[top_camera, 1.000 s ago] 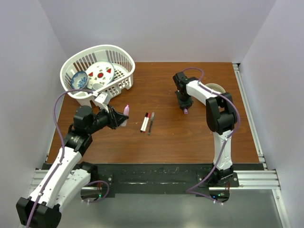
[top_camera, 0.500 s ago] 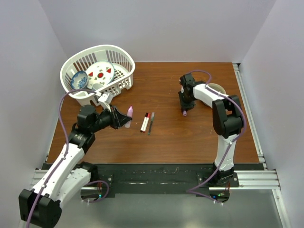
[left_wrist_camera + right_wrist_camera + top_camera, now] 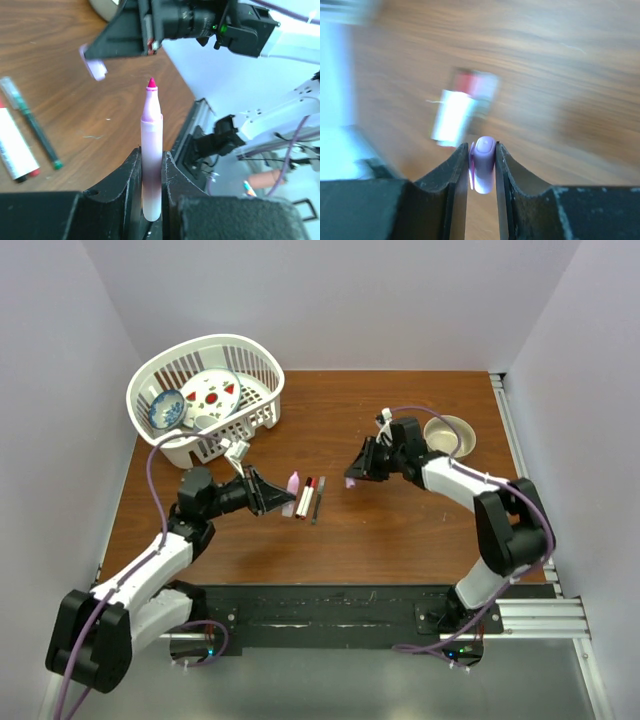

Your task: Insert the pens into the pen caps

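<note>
A: Right wrist view: table [image 3: 570,75] smeared by motion. White pen [image 3: 451,117] is only a streak with a red patch. Dark pen [image 3: 318,500] not made out there.
B: Pink cap [image 3: 483,155]: both sides covered by the fingers of the right gripper [image 3: 482,150].
A: Left wrist view: white pen cut off by the left edge. Cap out of focus, a lilac blob; open end unclear.
B: Top view: cap a mere speck. Dark pen a sliver, too small to tell whether capped.
</note>
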Controlling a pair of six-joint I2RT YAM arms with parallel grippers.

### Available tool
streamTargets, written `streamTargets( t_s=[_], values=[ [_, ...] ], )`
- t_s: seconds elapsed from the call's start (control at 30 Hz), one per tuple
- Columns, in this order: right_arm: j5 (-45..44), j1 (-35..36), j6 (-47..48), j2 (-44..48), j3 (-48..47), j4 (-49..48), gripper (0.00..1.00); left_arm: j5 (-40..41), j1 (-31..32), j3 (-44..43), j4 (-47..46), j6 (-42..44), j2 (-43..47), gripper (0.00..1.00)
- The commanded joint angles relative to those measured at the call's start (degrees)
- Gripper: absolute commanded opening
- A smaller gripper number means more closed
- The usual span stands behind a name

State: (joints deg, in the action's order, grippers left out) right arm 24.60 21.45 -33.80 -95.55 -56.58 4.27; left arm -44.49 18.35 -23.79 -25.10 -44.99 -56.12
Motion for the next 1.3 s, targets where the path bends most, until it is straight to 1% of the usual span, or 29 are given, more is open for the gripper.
streamTargets(
  t_s=[0.0, 0.03, 0.07, 0.1, 0.13, 0.17, 0.2, 0.23, 0.27, 0.3, 0.33, 0.37, 0.43, 0.63, 0.73, 0.8, 1.27],
  values=[
    [10.54, 1.66, -18.1, 8.43, 5.58, -34.21, 0.0, -5.95, 1.34, 2.6, -21.72, -11.67, -3.38, 0.0],
    [10.82, 2.18, -20.4, 9.14, 6.38, -38.25, 0.0, -6.66, 1.69, 2.87, -23.92, -13.0, -4.6, 0.0],
    [10.91, 2.45, -22.69, 9.59, 7.17, -46.03, 0.0, -6.92, 1.78, 3.22, -27.59, -14.23, -5.14, 0.0],
    [10.82, 2.8, -26.8, 10.29, 8.4, -49.68, 0.0, -7.27, 1.95, 3.14, -29.02, -16.42, -5.58, 0.0],
    [10.82, 3.41, -28.84, 10.47, 8.67, -53.19, 0.0, -7.97, 2.13, 3.14, -30.26, -17.75, -6.71, 0.0],
    [10.65, 3.68, -30.78, 10.56, 9.02, -60.28, 0.0, -8.33, 2.22, 3.05, -33.92, -19.15, -7.07, 0.0],
    [10.38, 4.03, -35.24, 10.56, 9.64, -64.0, 0.0, -8.51, 2.22, 3.4, -36.22, -22.3, -7.51, 0.0],
    [9.68, 4.73, -37.54, 10.04, 9.82, -67.78, 0.0, -8.6, 2.3, 3.49, -38.07, -23.9, -7.95, 0.0],
    [9.07, 5.0, -39.74, 9.68, 10.08, -74.87, 0.0, -8.34, 2.31, 3.66, -41.14, -25.13, -8.04, 0.0],
    [8.28, 5.44, -43.77, 9.33, 10.6, -78.42, 0.0, -8.33, 2.31, 3.66, -42.3, -27.06, -8.13, 0.0],
    [7.66, 6.23, -45.55, 8.2, 10.7, -81.85, 0.0, -8.25, 2.31, 3.58, -43.01, -27.6, -8.13, 0.0],
    [6.87, 6.75, -47.04, 7.4, 10.61, -87.45, 0.0, -8.33, 2.31, 3.49, -43.8, -28.04, -8.3, 0.0],
    [7.21, 8.77, -49.69, 6.26, 9.21, -89.26, 0.0, -8.42, 2.31, 2.88, -43.89, -28.31, -8.13, 0.0],
    [7.13, 12.55, -49.08, 4.93, 8.41, -90.13, 0.0, -8.68, 2.31, 1.38, -43.01, -28.4, -7.34, 0.0],
    [6.95, 13.88, -49.61, 4.58, 8.24, -91.98, 0.0, -8.25, 2.31, 0.68, -39.77, -26.47, -6.46, 0.0],
    [7.3, 14.67, -49.08, 4.84, 7.97, -91.38, 0.0, -8.07, 2.31, 0.68, -39.85, -26.2, -6.02, 0.0],
    [8.27, 15.46, -49.6, 4.85, 10.43, -94.36, 0.0, -7.98, 2.31, -0.55, -40.03, -26.73, -3.56, 0.0]
  ],
)
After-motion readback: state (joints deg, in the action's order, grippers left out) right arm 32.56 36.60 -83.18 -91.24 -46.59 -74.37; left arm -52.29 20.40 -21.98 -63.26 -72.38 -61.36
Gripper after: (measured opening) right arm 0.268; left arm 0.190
